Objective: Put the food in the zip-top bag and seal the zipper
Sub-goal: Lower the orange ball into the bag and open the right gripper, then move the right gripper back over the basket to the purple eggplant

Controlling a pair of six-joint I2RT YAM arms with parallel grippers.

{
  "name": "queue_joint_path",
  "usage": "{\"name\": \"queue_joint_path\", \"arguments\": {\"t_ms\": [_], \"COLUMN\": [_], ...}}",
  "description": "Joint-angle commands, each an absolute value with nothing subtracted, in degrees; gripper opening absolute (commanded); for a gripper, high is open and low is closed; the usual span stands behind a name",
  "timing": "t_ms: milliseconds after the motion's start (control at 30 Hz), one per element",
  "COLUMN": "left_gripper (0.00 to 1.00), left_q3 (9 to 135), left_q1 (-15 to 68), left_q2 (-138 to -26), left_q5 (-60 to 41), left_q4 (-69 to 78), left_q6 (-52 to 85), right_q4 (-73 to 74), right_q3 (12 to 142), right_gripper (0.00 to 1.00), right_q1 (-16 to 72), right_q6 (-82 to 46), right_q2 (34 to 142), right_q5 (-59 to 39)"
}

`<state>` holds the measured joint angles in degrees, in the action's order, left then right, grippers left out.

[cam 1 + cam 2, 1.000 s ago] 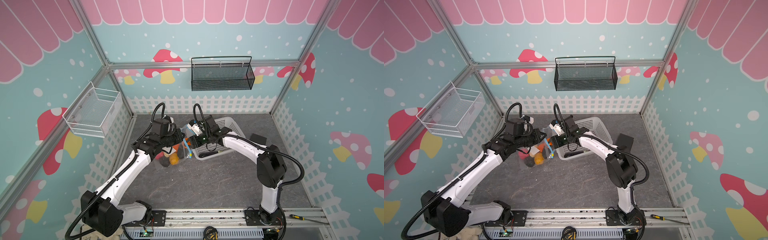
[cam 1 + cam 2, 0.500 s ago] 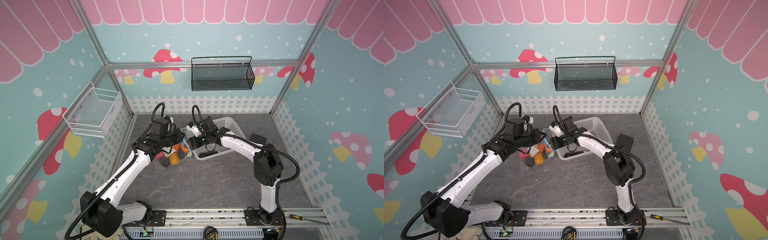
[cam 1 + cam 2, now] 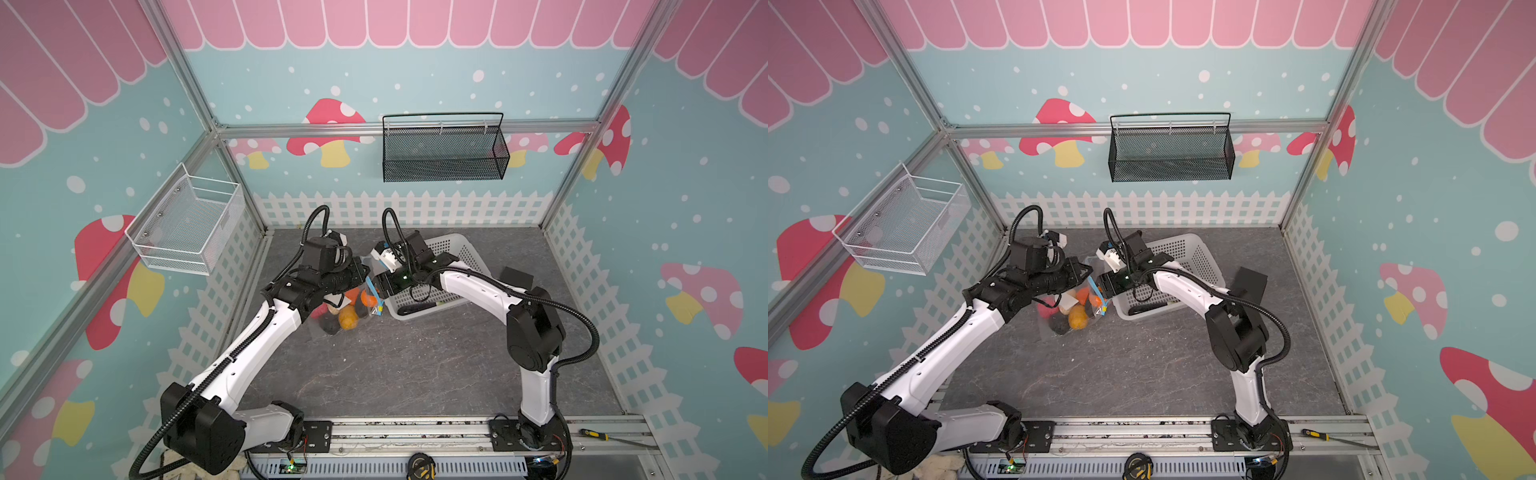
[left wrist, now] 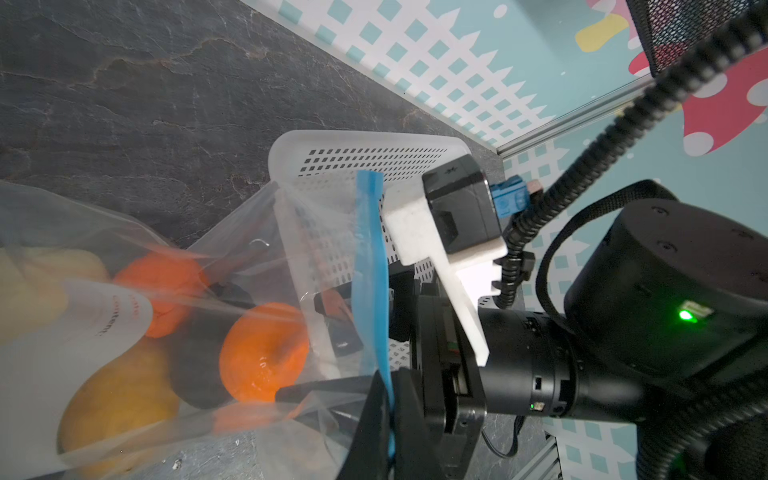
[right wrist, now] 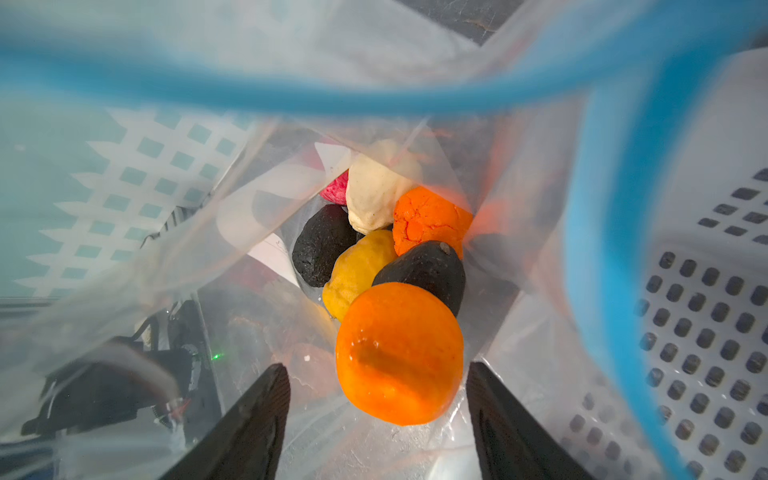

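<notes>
Clamps light-blue zipper [image 4: 370,249] in left tool [image 4: 388,399] — holds right tool [image 5: 374,370] open inside clear, crinkly zip-top bag [image 4: 232,232] of orange, black, cream food [image 5: 357,266].

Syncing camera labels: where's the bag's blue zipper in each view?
Both top views: zipper mid-scene, just left of the white basket.
Left wrist: zipper crosses the white basket, pinched in the left gripper's jaws.
Right wrist: zipper, a blurred loop around the food.
Shared landmark: white basket.

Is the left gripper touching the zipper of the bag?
Touching. The left wrist view shows the left gripper shut on the zipper: the blue strip runs down between its closed jaws.
</notes>
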<state>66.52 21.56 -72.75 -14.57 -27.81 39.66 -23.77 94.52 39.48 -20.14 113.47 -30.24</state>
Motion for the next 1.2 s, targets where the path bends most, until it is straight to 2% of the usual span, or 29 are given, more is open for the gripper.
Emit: {"name": "queue_joint_path", "arguments": {"t_ms": [0,233,467,767,1167], "left_gripper": [0.00,0.00,0.00,0.00,0.00], "left_q3": [67.16,66.75,66.45,66.73,68.56], "left_q1": [21.35,21.10,21.13,20.83,20.14], "left_q2": [-71.54,-71.00,-71.02,-69.93,-71.30], "left_q5": [-14.12,-13.98,-14.14,-14.12,-16.08], "left_q4": [-27.61,-27.91,-27.83,-28.77,-30.61], "left_q6": [39.19,39.09,39.20,38.58,37.37], "right_q4": [-25.93,-35.00,-42.51,-51.79,-57.83], "right_q3": [95.91,95.60,94.74,96.45,98.16], "right_gripper": [0.71,0.72,0.72,0.76,0.75], "right_q1": [40.03,38.65,34.31,31.09,30.82], "right_q6": [-19.19,-13.47,-6.18,-2.67,-3.14], "right_q2": [110.45,104.65,101.79,105.23,111.52], "right_q5": [-29.62,-23.02,-20.94,-11.75,-11.51]}}
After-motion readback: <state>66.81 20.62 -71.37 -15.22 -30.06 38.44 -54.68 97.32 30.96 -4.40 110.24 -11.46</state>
